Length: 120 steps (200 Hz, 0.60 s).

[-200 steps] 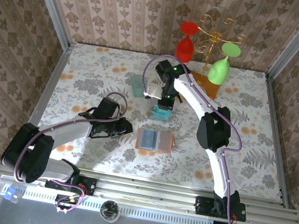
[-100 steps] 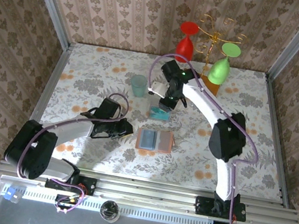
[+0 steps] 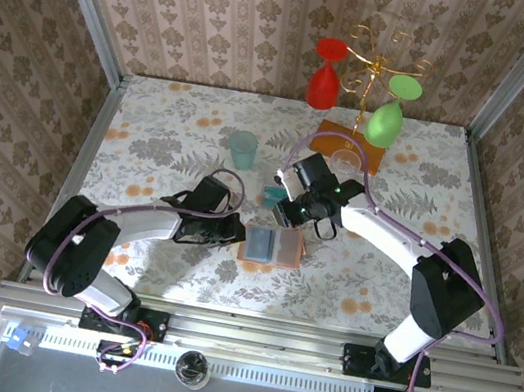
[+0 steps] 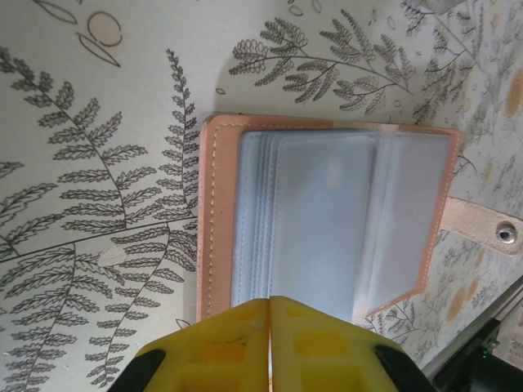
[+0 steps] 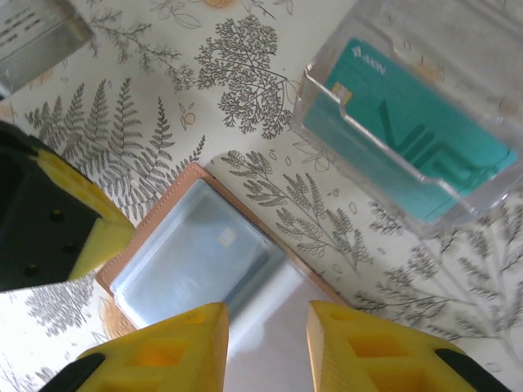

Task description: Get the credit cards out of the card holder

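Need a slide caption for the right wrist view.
Right end effector open above the open card holder; a teal card sits in a clear stand.

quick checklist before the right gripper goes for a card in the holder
1. Card holder lying open and flat: ok.
2. Card visible in its pocket: ok.
3. Right gripper open over the holder: ok.
4. Left gripper shut at the holder's edge, pinning it: cannot tell.
5. Teal card in the clear stand, apart from the holder: ok.
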Available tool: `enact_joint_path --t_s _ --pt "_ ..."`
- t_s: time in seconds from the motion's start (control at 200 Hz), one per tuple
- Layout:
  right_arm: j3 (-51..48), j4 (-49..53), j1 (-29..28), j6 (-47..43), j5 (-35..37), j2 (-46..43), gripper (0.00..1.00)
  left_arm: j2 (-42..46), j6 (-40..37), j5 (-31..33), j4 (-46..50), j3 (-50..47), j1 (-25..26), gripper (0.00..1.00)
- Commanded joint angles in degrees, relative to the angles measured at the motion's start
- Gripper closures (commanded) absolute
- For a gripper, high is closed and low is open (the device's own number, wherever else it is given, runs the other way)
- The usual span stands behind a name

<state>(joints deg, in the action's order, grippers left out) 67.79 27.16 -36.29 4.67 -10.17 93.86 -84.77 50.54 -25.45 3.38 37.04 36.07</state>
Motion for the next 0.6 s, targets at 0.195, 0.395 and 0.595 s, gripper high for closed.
enact_joint_path --t_s 0.195,0.395,0.595 --pt "-7.9 -14.6 -1.7 22.8 -3.7 -3.5 0.70 -1.5 0.3 2.5 0.2 1.6 1.4 0.95" --pt "-6.4 -10.9 -1.9 26.8 -4.5 -0.8 0.70 -2.2 0.1 2.6 0.3 1.6 1.7 0.96" --pt "-6.6 -11.2 -3.1 28.9 -5.9 1.4 0.70 -2.3 -0.7 3.6 1.7 1.8 1.7 0.96"
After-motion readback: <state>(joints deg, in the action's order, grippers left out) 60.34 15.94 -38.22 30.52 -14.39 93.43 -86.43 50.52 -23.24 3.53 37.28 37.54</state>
